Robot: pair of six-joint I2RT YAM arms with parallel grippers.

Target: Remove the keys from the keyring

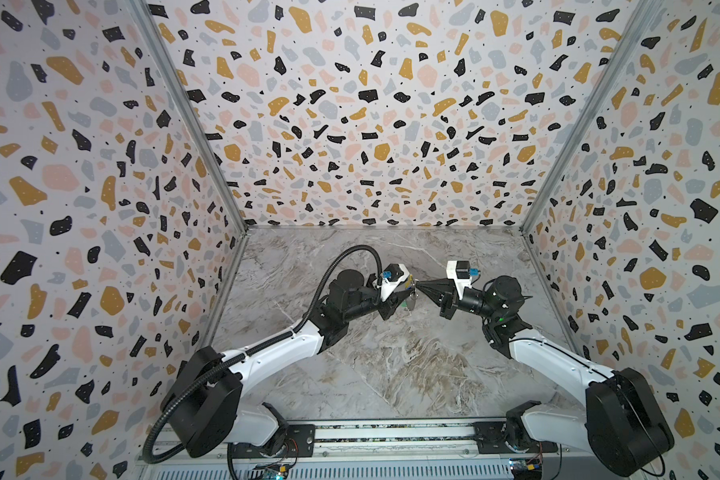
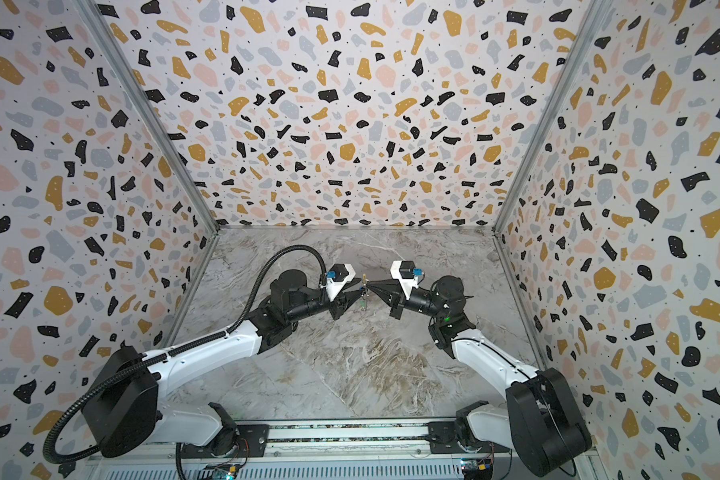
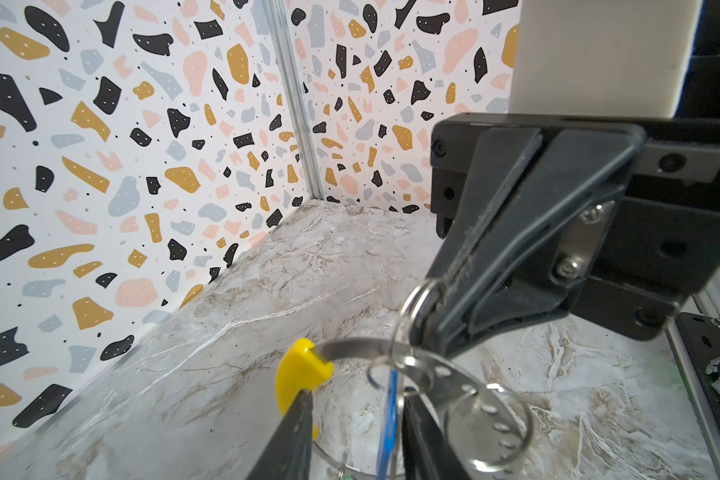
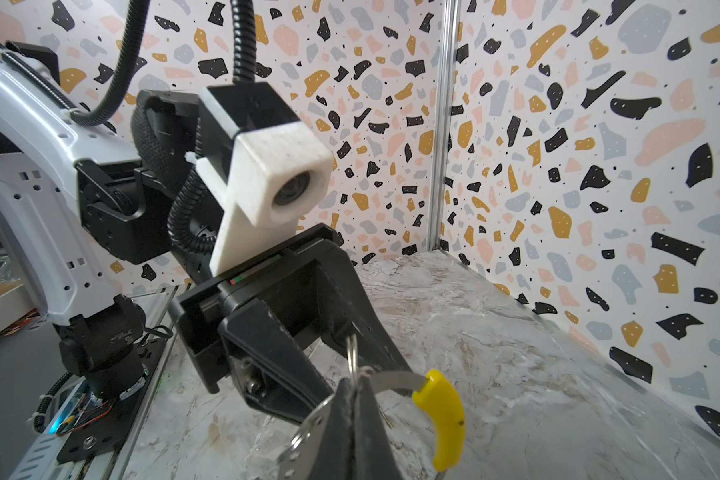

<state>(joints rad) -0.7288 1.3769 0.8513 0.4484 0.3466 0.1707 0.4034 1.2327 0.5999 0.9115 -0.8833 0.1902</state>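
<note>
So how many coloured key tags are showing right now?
2. The blue tag hangs edge-on from the keyring in the left wrist view; the green tag dangles under the keyring in a top view. Others may be hidden.

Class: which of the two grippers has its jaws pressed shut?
The right gripper, pinching a small split ring; on the left gripper the jaws stand apart.

Bright even light; soft shadows; edges distorted.

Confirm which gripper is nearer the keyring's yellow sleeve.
Left. The left gripper has one finger beside the yellow sleeve; the right gripper clamps a small ring farther along the keyring.
</note>
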